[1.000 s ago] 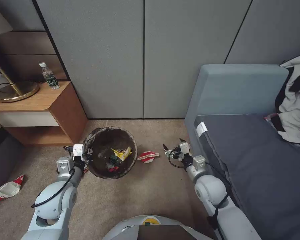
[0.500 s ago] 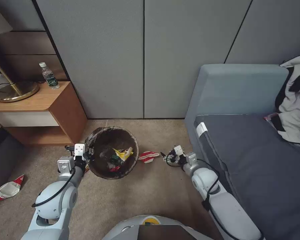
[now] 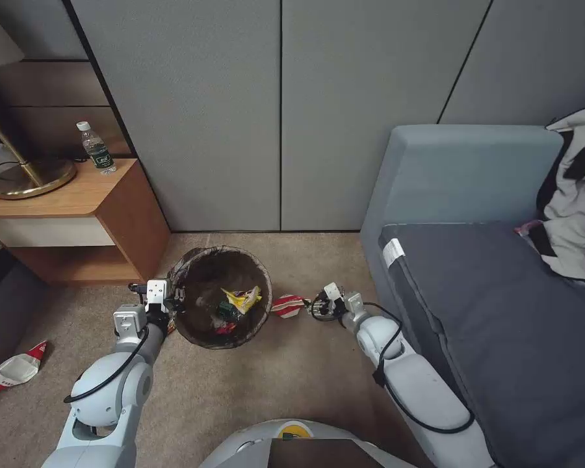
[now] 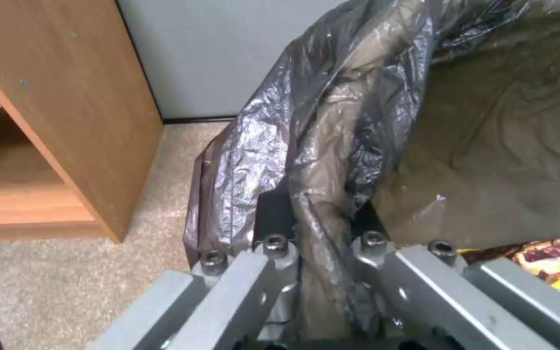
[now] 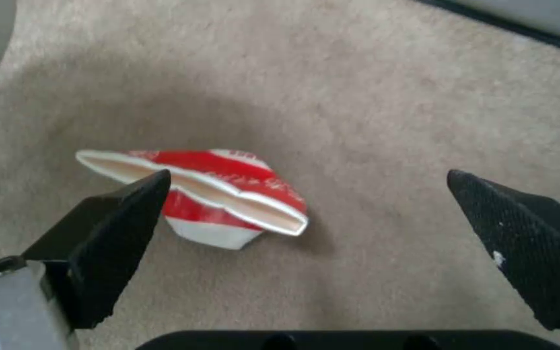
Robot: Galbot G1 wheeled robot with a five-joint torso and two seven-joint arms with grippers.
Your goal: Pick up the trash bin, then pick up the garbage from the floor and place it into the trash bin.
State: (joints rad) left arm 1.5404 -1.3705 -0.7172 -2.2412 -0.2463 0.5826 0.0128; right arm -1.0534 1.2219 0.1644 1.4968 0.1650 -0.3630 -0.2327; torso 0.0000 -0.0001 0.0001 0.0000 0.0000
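- Bin (image 3: 220,298) on carpet (image 3: 292,370) between nightstand (image 3: 78,214) and sofa (image 3: 500,312), dark bag over rim; yellow wrapper (image 3: 242,298) and other litter inside.
- Left gripper (image 3: 173,300) at bin's left rim, jaws clamped on bag-covered rim; wrist view shows bag (image 4: 332,146) pinched between fingers (image 4: 280,253).
- Right gripper (image 3: 313,305) low over carpet, just right of crushed red-and-white cup (image 3: 288,305); jaws wide, cup (image 5: 202,194) nearer one fingertip (image 5: 131,214), not gripped.
- Cup lies just beside bin's right side, nothing between it and gripper.
- Second crushed cup (image 3: 16,369) on carpet far left, well apart.
- Bottle (image 3: 96,148) and lamp base (image 3: 29,177) on nightstand.
- Clothes (image 3: 575,195) on sofa; grey wall panels (image 3: 279,110) behind.
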